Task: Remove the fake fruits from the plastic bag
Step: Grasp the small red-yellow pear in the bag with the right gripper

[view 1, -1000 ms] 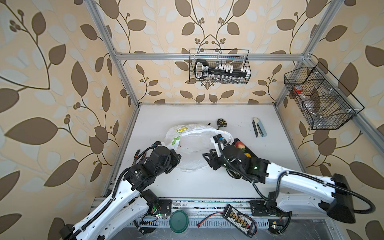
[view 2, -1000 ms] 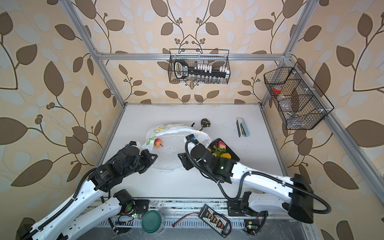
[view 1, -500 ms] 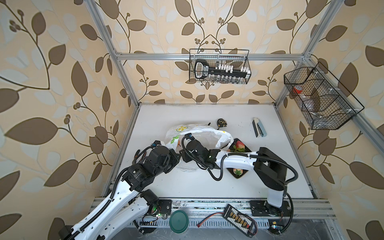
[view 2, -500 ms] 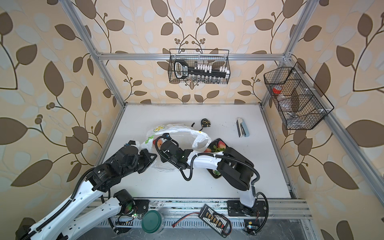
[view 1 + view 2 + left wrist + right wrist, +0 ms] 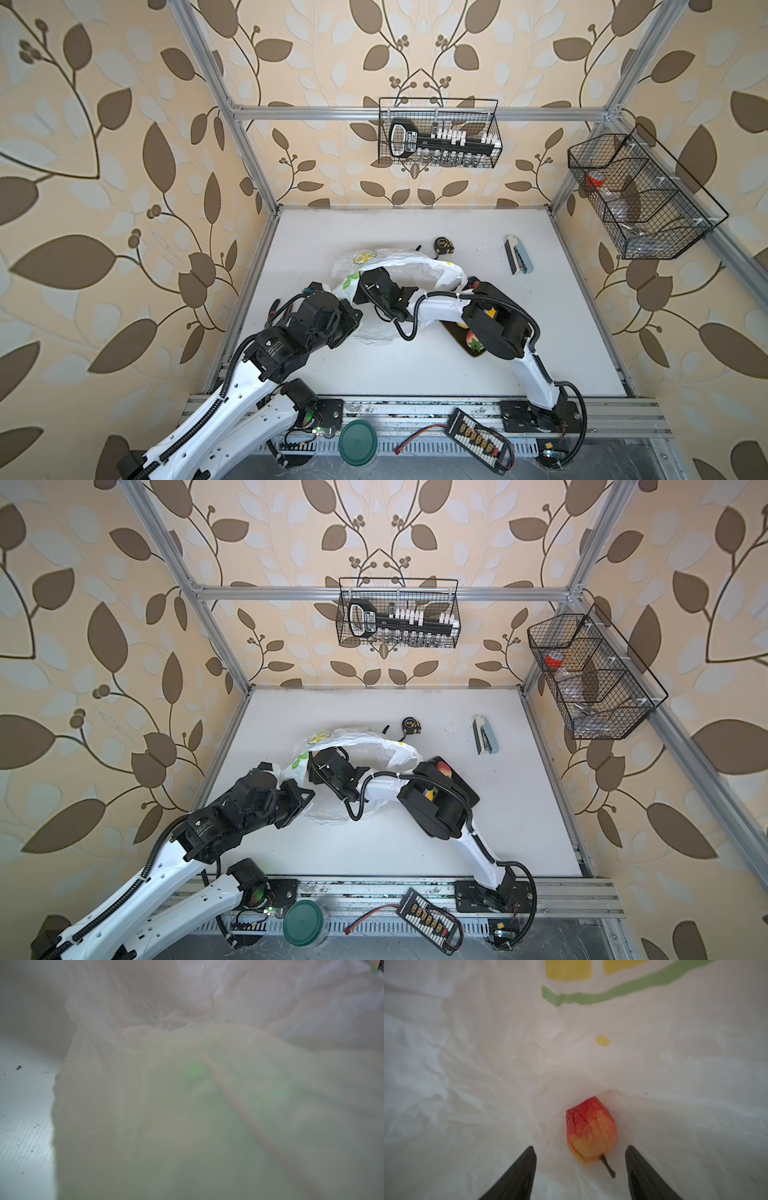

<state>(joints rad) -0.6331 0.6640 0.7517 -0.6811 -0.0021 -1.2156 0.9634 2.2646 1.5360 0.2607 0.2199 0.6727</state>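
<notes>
The white plastic bag (image 5: 415, 270) with lemon prints lies crumpled at mid-table in both top views. My left gripper (image 5: 353, 314) is at its near-left edge, shut on the bag's film, which blurs most of the left wrist view (image 5: 207, 1084). My right arm reaches across into the bag's mouth. In the right wrist view my right gripper (image 5: 580, 1146) is open inside the bag. A red-yellow fake fruit (image 5: 591, 1132) with a dark stem lies on the plastic just ahead of its fingertips, untouched. More fruits, among them an apple (image 5: 444, 768), sit in a black tray (image 5: 467, 785) under the right arm.
A black tape measure (image 5: 443, 245) and a grey-blue stapler (image 5: 517, 259) lie behind the bag. Wire baskets hang on the back wall (image 5: 438, 133) and the right wall (image 5: 640, 195). A green lid (image 5: 357, 442) rests on the front rail.
My right gripper has swung from beside the tray leftward into the bag's mouth, and its jaws have widened. The left gripper has stayed put at the bag's edge.
</notes>
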